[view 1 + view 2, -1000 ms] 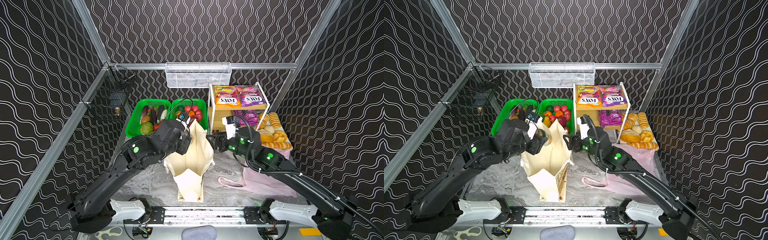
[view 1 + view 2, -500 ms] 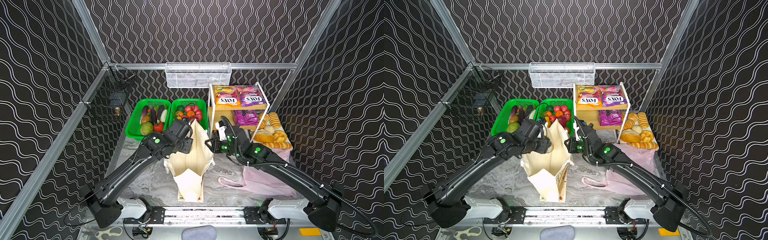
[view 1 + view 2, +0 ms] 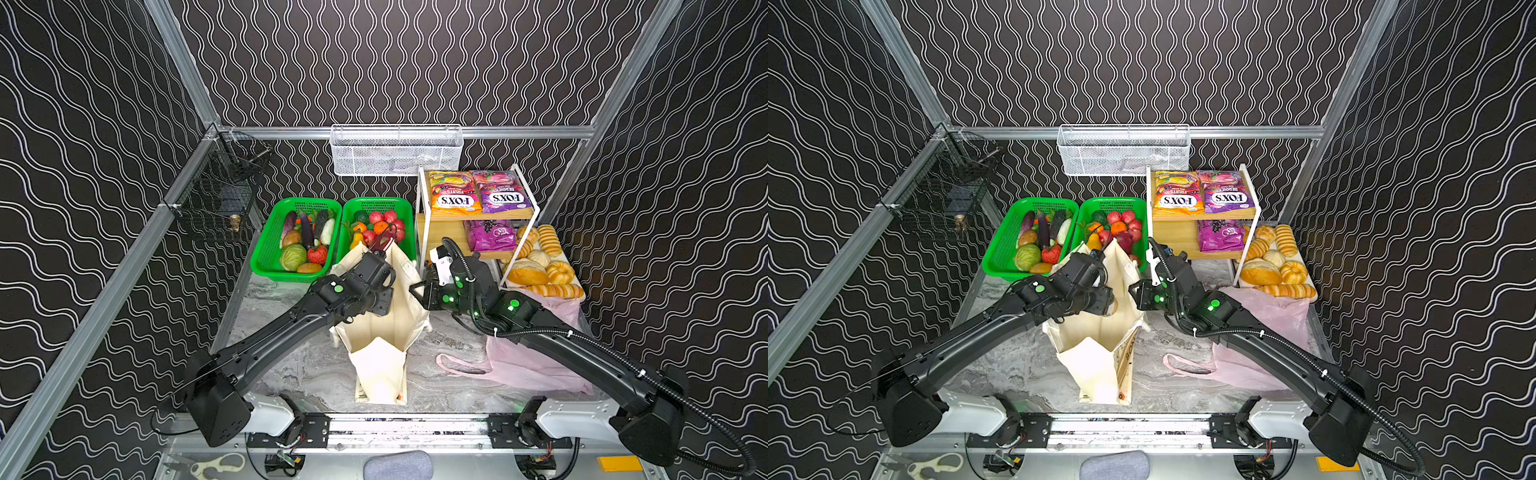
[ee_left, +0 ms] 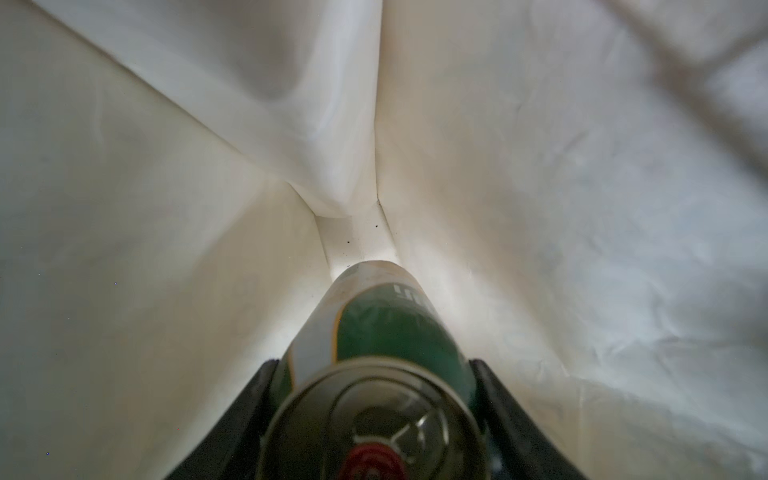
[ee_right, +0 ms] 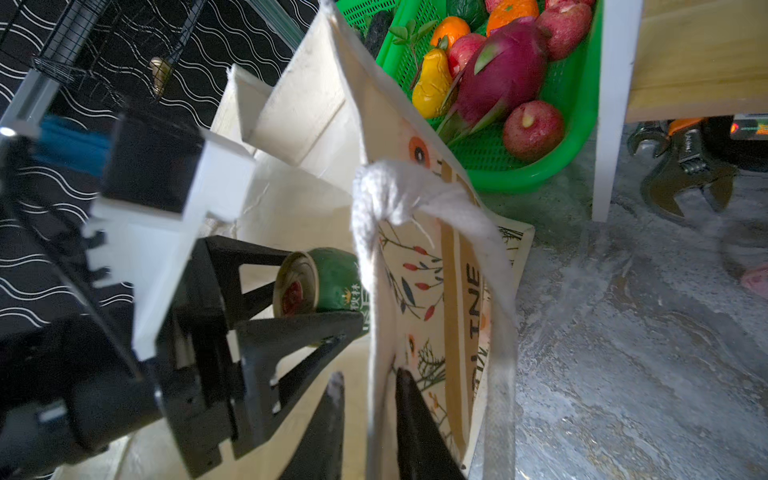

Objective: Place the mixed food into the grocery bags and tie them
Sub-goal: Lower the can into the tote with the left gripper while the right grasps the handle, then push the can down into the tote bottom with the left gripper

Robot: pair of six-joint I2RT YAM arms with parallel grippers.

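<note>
the tote (image 3: 384, 332) stands open mid-table, and the left gripper (image 4: 374, 374) reaches down into it with its fingers (image 4: 253, 399) clamped on either side of the can (image 4: 386, 328), which hangs inside the tote above its bare bottom fold; nothing else shows in there. the right gripper (image 5: 374, 401) pinches the tote's right wall at the rim, one finger inside and one outside. the pink bag (image 3: 523, 365) lies flat and slack on the table under the right arm, and what it holds cannot be told. behind the tote, the fruit basket (image 3: 376, 201) holds the dragon fruit (image 5: 498, 79), pear (image 5: 432, 83), apples (image 5: 534, 129) and orange (image 5: 451, 31); the veg basket (image 3: 268, 245) beside it is full of vegetables. on the shelf (image 3: 442, 230), the orange packet (image 3: 455, 193) lies on the top tier beside a purple packet (image 3: 500, 193), and the grape packet (image 3: 488, 235) sits on the tier below. rolls (image 3: 536, 266) are piled just right of the shelf.
</note>
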